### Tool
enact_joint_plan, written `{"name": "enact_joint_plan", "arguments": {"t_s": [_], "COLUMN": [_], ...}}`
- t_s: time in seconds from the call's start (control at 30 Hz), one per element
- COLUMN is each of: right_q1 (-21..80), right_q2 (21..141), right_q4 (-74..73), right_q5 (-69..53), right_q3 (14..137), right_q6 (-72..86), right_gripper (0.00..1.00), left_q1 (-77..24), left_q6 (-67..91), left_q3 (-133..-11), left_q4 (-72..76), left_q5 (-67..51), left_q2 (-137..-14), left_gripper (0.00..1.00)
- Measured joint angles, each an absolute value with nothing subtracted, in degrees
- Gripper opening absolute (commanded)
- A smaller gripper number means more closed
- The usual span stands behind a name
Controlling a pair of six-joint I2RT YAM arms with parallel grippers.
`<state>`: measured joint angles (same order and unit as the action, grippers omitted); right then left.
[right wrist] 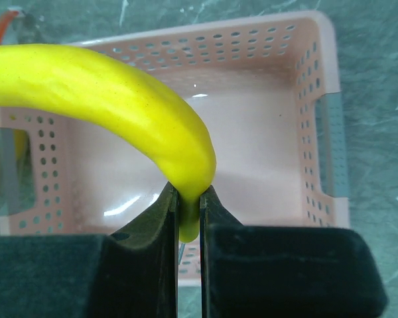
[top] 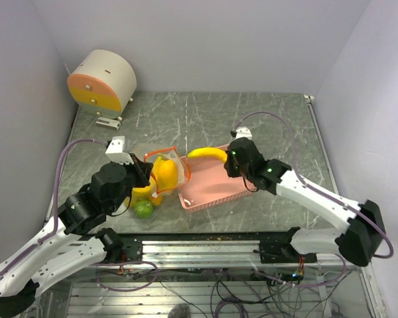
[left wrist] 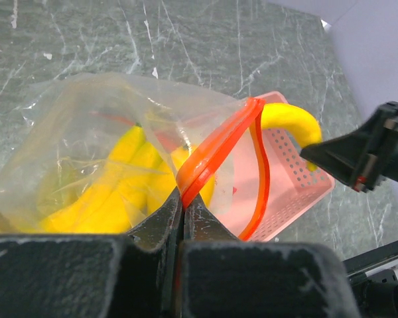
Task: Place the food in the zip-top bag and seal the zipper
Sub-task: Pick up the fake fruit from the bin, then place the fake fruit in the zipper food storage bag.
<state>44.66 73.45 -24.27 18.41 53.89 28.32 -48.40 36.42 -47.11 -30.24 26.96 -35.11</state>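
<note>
Closed on the zipper [left wrist: 219, 142], left end effector [left wrist: 182, 202] is holding the zip-top bag [left wrist: 73, 126] mouth open, probably for loading; bananas [left wrist: 113, 192] are lying inside. Farther off, right end effector [right wrist: 189, 199] is gripping another banana [right wrist: 106, 93] by its tip above the pink basket [right wrist: 305, 40]. Only the top view is showing a green ball [top: 144, 209] beside the bag.

I see the zip-top bag [top: 160, 165] just left of the basket [top: 212, 199], toward the near edge of the table [top: 252, 119]; one banana [top: 207, 154] is above the basket.
</note>
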Motion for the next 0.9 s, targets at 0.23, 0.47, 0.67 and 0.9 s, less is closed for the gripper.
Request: {"name": "enact_joint_plan", "arguments": {"t_s": [0.23,0.47,0.67,0.9], "right_q1": [48.9,55.94,60.05,62.61], "right_q2": [62.13,56.8,54.7,63.0], "right_q4": [-26.48,-27.31,-26.68,-25.19], "right_q5": [19.99,23.64,24.53,28.14], "right_q3": [54.76,57.98,57.95,59.81], "right_q6": [23.46,20.05,18.17,16.58], "right_gripper": [0.0,0.0,0.0,0.0], "left_q1": [-48.4,-48.4,-48.4,-48.4], "left_q6": [36.27,36.27,36.27,36.23], "left_q3": [-48.77,-48.9,-49.15,-52.36], "left_q4": [-30.7,-30.72,-30.72,-30.79], "left_q5": [28.18,28.42,28.45,27.79], "left_q2": [-36.32,-38.24,-39.79,-42.39], "left_gripper": [0.07,0.07,0.07,0.07]}}
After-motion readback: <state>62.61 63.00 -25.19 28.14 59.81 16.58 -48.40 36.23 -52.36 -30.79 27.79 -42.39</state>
